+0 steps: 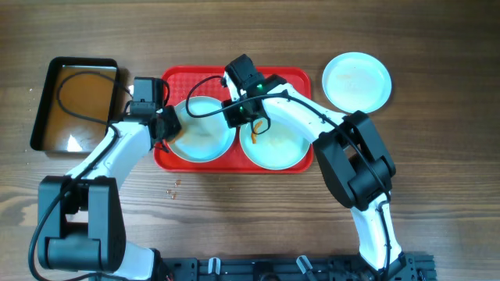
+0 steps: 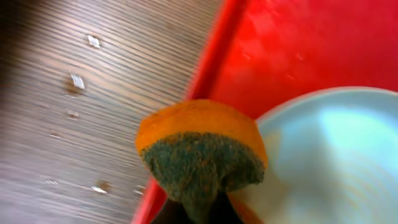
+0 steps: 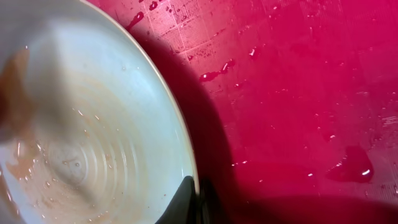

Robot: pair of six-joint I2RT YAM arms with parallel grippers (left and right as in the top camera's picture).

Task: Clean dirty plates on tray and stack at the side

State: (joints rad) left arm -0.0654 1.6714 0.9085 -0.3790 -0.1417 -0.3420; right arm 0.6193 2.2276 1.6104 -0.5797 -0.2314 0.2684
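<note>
Three plates lie face up. The left plate [image 1: 206, 137] and right plate [image 1: 285, 148] sit side by side on the tray [image 1: 293, 76], and the third plate [image 1: 357, 80] rests off it on the counter [image 1: 437, 156], just past the tray's far right corner. From overhead the tray's long axis runs left to right.

An orange smear [image 1: 262, 137] marks the right plate. In the right wrist view one on the left plate blurs at the left edge, and part of that plate is cut off. The right claw [image 3: 198, 205] is clenched on the left plate's rim, with only its dark tips showing. Water drops [image 3: 354, 165] bead on the red surface beside it.

The left claw [image 1: 170, 126] sits at the left plate's outer edge, over the tray's rim, grasping a sponge [image 2: 199, 155] that is orange with a green scouring face. The sponge hides the fingers almost wholly. Cables cross the left plate's far side.

Crumbs [image 1: 173, 186] dot the counter in front of the tray. A black pan [image 1: 39, 109] of brown water stands to its left.
</note>
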